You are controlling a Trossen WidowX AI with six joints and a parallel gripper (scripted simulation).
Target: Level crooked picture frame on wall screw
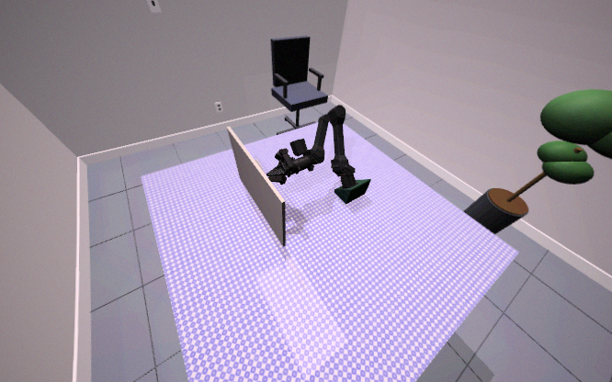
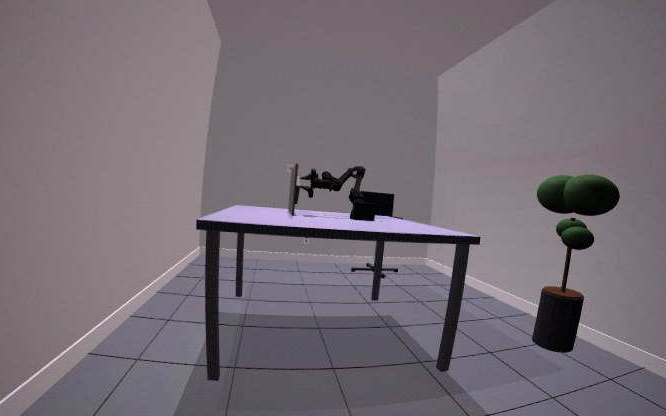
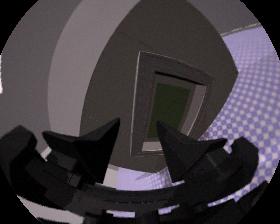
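A small picture frame [image 3: 173, 68] with a grey border and a dark green picture hangs on the upright wall panel [image 1: 252, 175] [image 2: 292, 191] [image 3: 104, 76] that stands on the table. It sits askew in the wrist view. In the top and exterior views the frame is too small or hidden to make out. My gripper [image 1: 274, 176] [image 2: 303, 181] [image 3: 139, 121] is open and empty. It is stretched out close in front of the panel at the frame's height, and the frame's lower part shows between the two fingertips. I cannot tell whether the fingers touch the frame.
The arm's green base [image 1: 352, 189] stands on the purple checkered table top [image 1: 346, 265] [image 2: 253, 214] to the right of the panel. An office chair [image 1: 294, 80] stands beyond the table and a potted plant [image 1: 561, 156] [image 2: 566, 258] to the right.
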